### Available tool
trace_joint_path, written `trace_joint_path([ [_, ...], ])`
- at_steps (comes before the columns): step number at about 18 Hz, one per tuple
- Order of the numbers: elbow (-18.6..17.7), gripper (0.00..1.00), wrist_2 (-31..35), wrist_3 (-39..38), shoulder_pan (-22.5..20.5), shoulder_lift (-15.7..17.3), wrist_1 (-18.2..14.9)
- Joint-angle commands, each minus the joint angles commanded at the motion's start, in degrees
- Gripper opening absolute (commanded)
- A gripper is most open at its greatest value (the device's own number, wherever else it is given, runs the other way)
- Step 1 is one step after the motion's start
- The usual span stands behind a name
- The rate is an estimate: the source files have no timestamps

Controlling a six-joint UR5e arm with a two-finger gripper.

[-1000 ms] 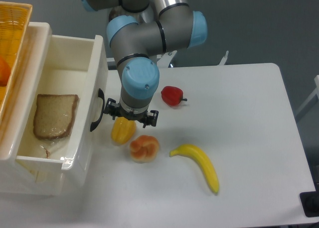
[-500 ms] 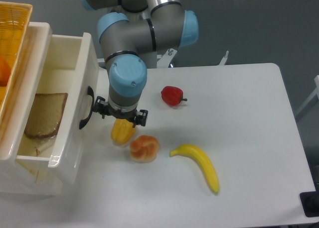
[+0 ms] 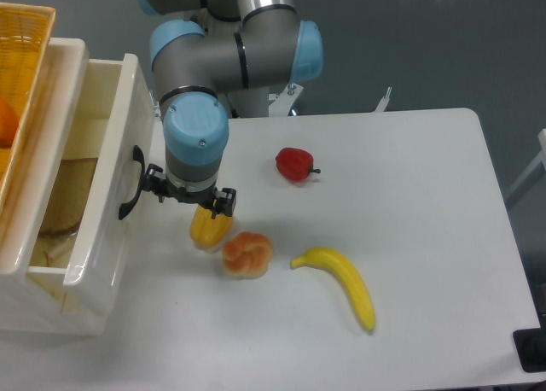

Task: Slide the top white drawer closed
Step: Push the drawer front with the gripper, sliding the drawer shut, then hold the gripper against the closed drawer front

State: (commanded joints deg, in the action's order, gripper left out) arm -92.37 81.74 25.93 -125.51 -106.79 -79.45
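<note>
The top white drawer (image 3: 107, 229) stands partly open at the left, its front panel facing right with a black arched handle (image 3: 130, 183). A slice of bread (image 3: 61, 195) lies inside, half hidden under the cabinet top. My gripper (image 3: 184, 201) points straight down just right of the handle, close to the drawer front. The blue wrist above it leaves the fingers in view, wide open.
A yellow pepper (image 3: 209, 227) sits directly under the wrist, with an orange bun (image 3: 247, 254) beside it. A banana (image 3: 341, 284) lies further right and a red pepper (image 3: 294, 164) behind. A yellow woven basket (image 3: 21, 75) rests on the cabinet top.
The drawer has slid left into the cabinet, covering more of the bread. My gripper has moved left with the drawer front.
</note>
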Motion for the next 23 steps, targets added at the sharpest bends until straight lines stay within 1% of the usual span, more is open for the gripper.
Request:
trace_joint_path([
  [12, 0.00, 1.00, 0.09, -1.06, 2.37, 0.00, 0.00],
  [23, 0.00, 1.00, -0.18, -1.15, 3.43, 0.00, 0.00],
])
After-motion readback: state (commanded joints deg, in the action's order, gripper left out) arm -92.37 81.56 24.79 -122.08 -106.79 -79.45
